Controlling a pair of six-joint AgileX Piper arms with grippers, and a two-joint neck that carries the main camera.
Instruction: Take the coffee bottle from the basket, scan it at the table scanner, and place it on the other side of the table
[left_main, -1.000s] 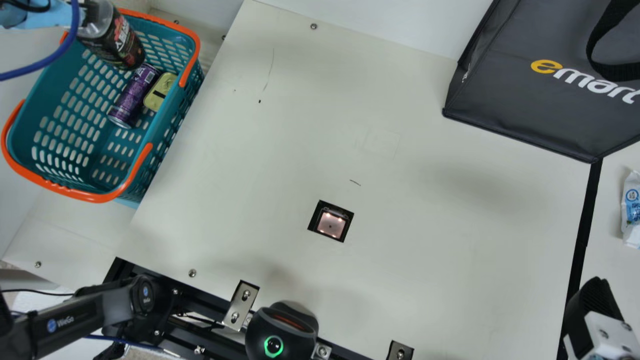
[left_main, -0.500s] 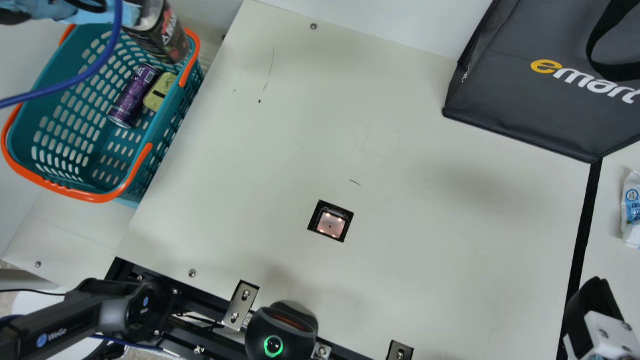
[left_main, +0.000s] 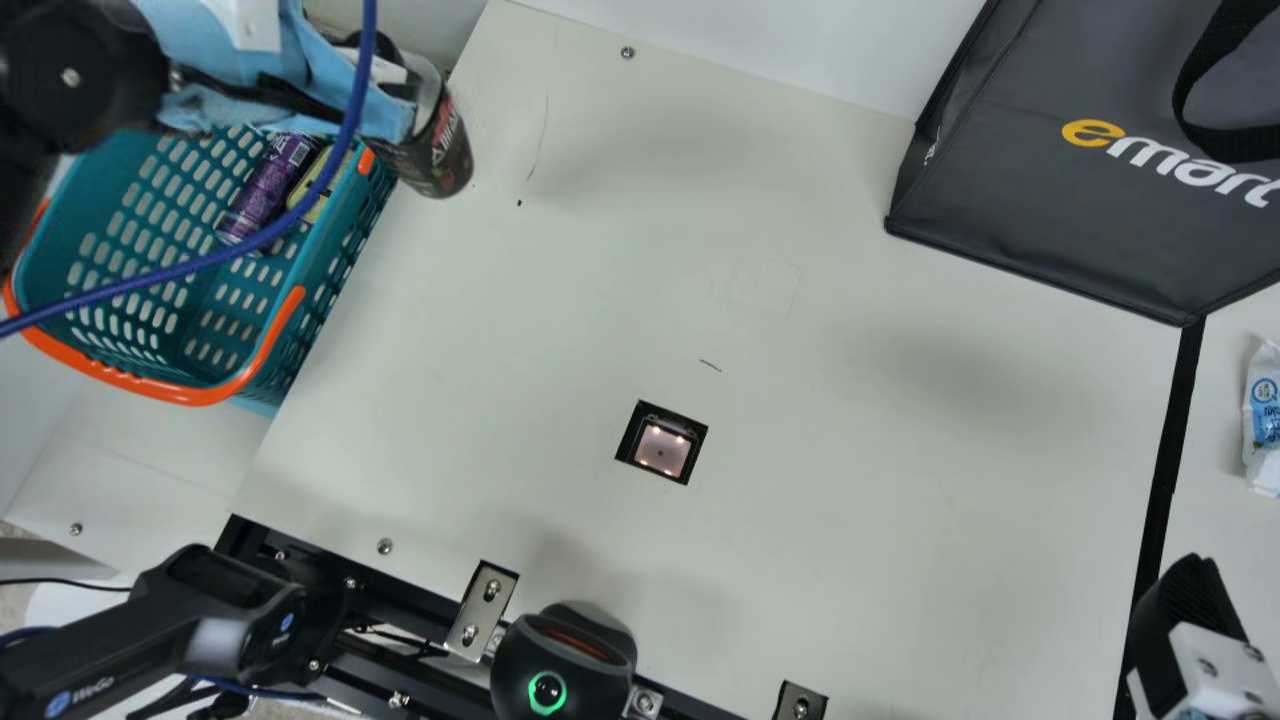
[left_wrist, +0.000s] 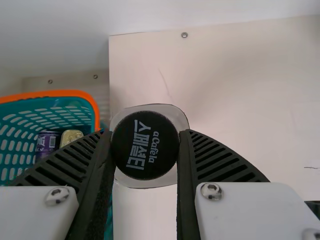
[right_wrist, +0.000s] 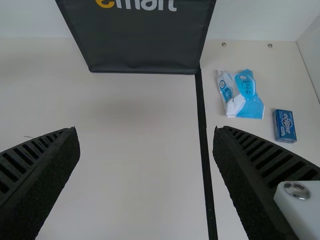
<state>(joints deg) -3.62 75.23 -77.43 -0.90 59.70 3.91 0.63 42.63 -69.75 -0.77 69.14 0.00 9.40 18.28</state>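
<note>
- Tabletop (left_main: 850, 480): dark bag (left_main: 1080, 210); packet (right_wrist: 241, 95) and blue box (right_wrist: 284, 126) across black strip (right_wrist: 203, 135).
- Blue cable (left_main: 262, 238): crosses main view of basket (left_main: 322, 300).
- Basket contents: purple can (left_wrist: 47, 141), yellow tin (left_wrist: 71, 136).
- Left end effector (left_main: 394, 78): pinching coffee bottle (left_main: 435, 158) near basket.
- Right end effector (left_main: 1190, 580): spread.

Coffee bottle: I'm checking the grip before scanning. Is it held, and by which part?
The left hand holds the coffee bottle by its top end, at the black cap.

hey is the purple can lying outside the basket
No, in the main view the purple can lies inside the teal basket.
</note>
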